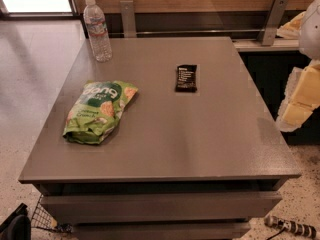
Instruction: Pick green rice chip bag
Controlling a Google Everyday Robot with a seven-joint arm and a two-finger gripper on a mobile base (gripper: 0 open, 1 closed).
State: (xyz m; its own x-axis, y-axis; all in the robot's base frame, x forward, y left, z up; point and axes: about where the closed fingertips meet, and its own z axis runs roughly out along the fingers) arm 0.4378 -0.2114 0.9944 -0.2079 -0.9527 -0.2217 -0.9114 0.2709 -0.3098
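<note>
Three items on the grey desk [200, 139]. At the right edge of view, off the desk's right side, the tool [299, 100] shows pale yellow and white parts; spread or pressed together, cannot tell. Crinkled green rice chip bag [98, 111] lies flat, well apart from the tool, toward the desk's opposite side. Small black bar wrapper [186, 78] lies between bag and tool, touching neither. Clear water bottle [98, 30] stands upright at the far corner beyond the bag.
</note>
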